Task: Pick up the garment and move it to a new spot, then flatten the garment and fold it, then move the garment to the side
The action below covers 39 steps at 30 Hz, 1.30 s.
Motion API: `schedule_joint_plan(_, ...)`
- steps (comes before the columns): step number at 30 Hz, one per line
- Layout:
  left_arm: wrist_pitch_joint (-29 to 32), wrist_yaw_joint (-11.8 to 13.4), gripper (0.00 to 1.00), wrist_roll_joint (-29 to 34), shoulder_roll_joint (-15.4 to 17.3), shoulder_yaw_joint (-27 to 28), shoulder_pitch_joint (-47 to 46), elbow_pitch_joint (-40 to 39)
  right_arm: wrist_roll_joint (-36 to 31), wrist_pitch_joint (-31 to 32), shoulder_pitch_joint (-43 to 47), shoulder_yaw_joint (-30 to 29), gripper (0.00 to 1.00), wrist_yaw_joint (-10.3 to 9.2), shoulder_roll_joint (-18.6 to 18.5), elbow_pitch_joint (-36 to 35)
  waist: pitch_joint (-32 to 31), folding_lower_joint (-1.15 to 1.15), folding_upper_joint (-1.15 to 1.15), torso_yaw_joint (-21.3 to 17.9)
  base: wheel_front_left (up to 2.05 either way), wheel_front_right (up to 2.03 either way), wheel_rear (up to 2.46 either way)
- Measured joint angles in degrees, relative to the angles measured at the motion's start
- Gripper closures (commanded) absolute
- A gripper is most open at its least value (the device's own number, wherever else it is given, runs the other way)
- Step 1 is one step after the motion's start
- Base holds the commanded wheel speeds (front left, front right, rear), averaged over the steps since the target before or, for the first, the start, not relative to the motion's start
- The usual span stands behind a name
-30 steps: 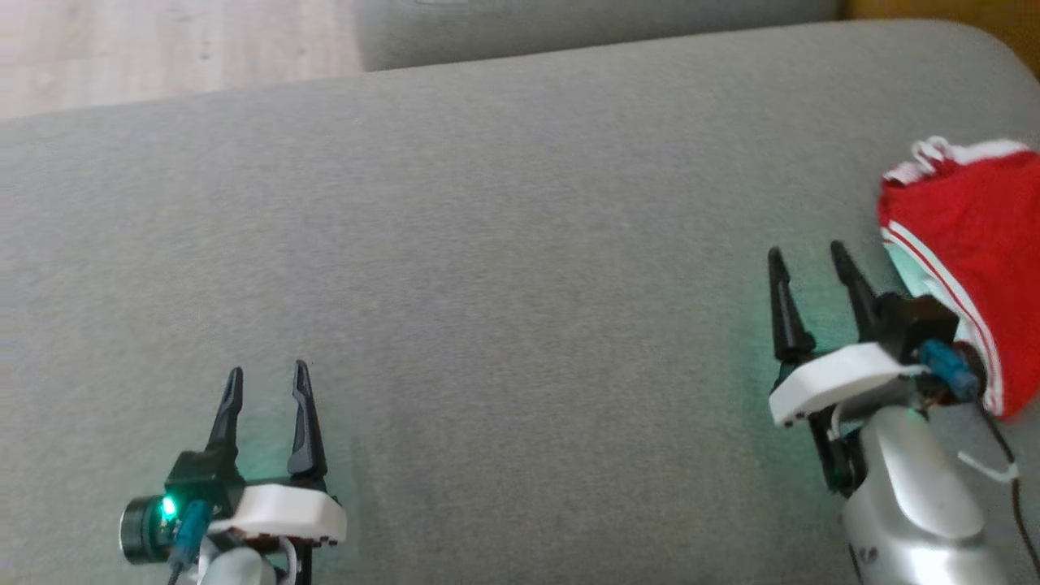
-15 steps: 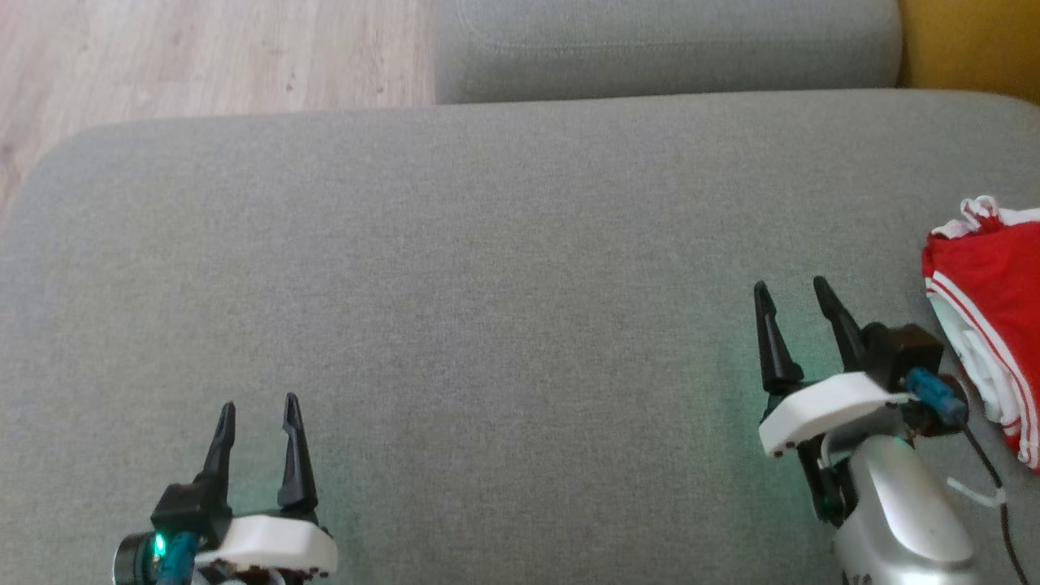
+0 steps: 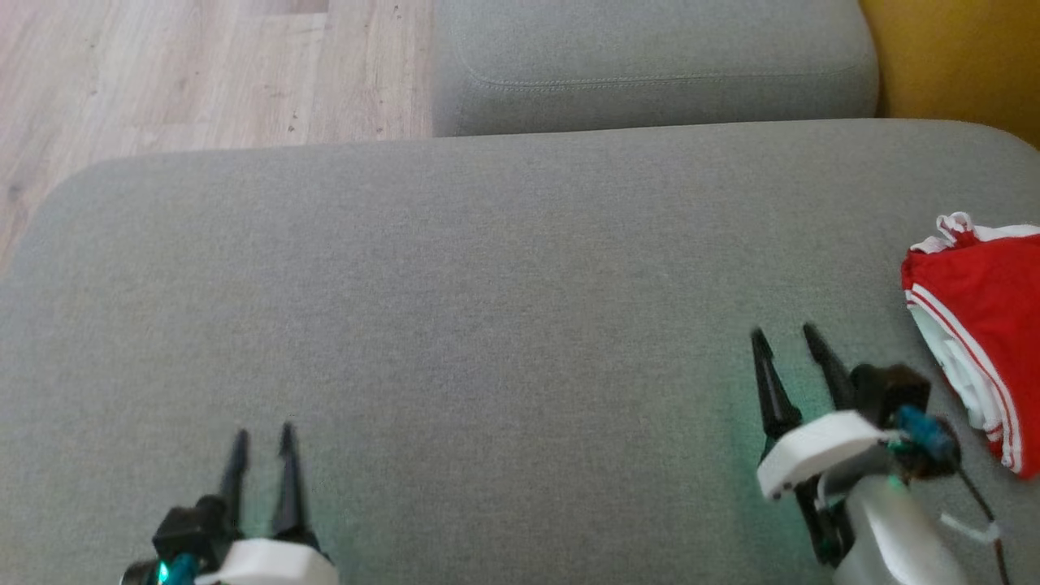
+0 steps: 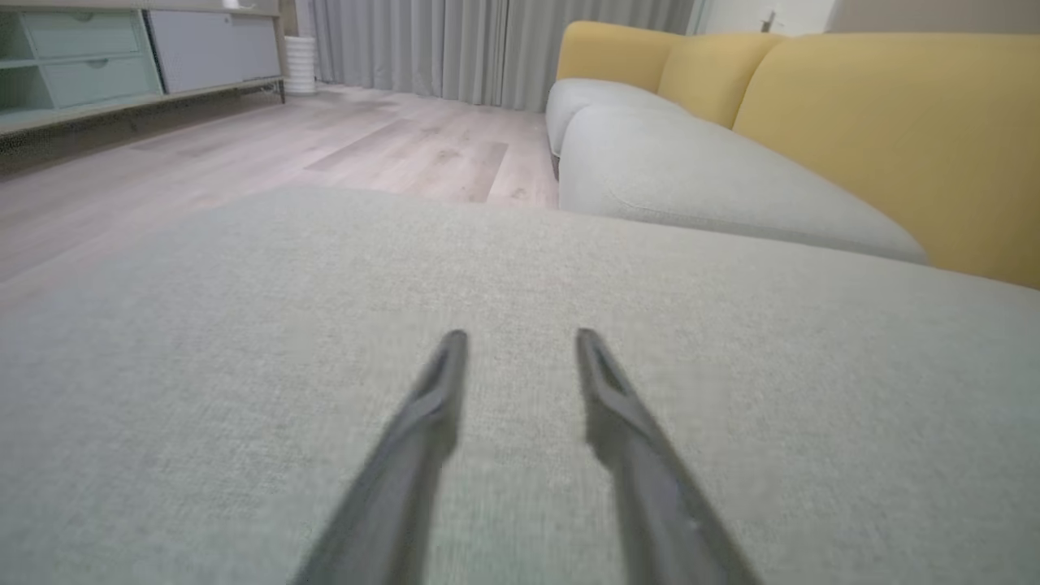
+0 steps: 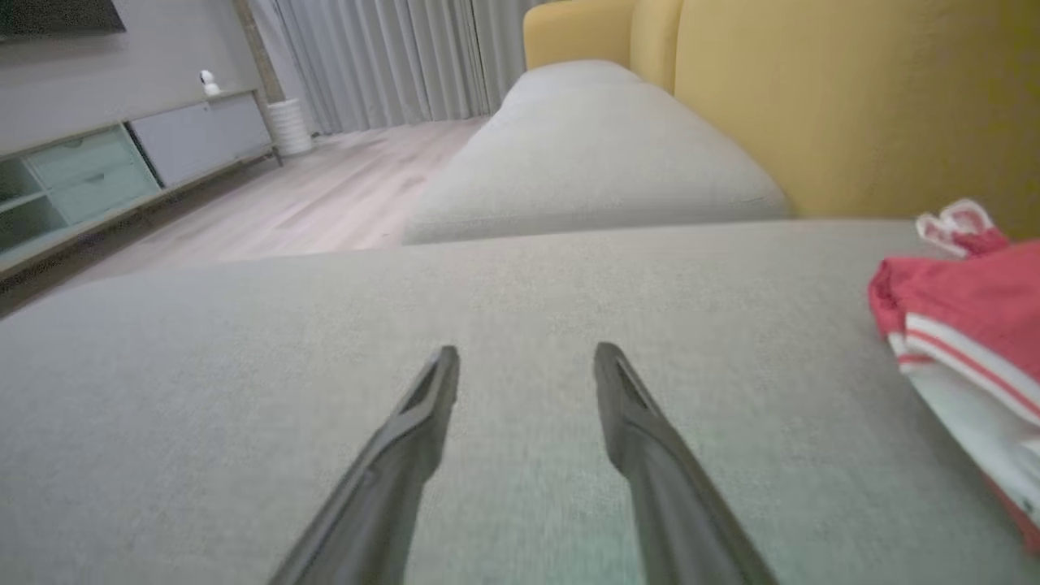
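Head view: red fabric garment with white stripes lies folded at the right edge of the grey sofa cushion, just right of the right hand; the left hand hovers near left. Left wrist view: fingers apart, empty. Right wrist view: likewise (garment to their right). This fits a garment awaiting pickup or one already set aside. If a grasp is due, pinch a hem, not the whole bundle.

Soft even daylight, green glow on the cushion, slight motion blur.

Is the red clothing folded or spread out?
Folded: the red garment sits as a compact bundle, white layers showing under the red top.
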Motion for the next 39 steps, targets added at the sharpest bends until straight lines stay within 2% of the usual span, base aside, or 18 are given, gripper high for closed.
schedule_joint_plan(8,1.0,0.0,1.0,-1.8,-0.1,0.0,2.6,4.5,1.7,0.8,5.6,-0.3,1.0,0.0,0.4,4.2,-0.1,0.0,0.0,-0.1,0.0,0.0,0.0)
schedule_joint_plan(39,5.8,-1.1,1.0,-21.5,-0.1,1.5,2.0,1.3,22.7,5.8,5.6,-2.9,1.0,0.0,0.4,-2.4,0.0,0.01,0.0,-0.4,0.0,0.0,0.0)
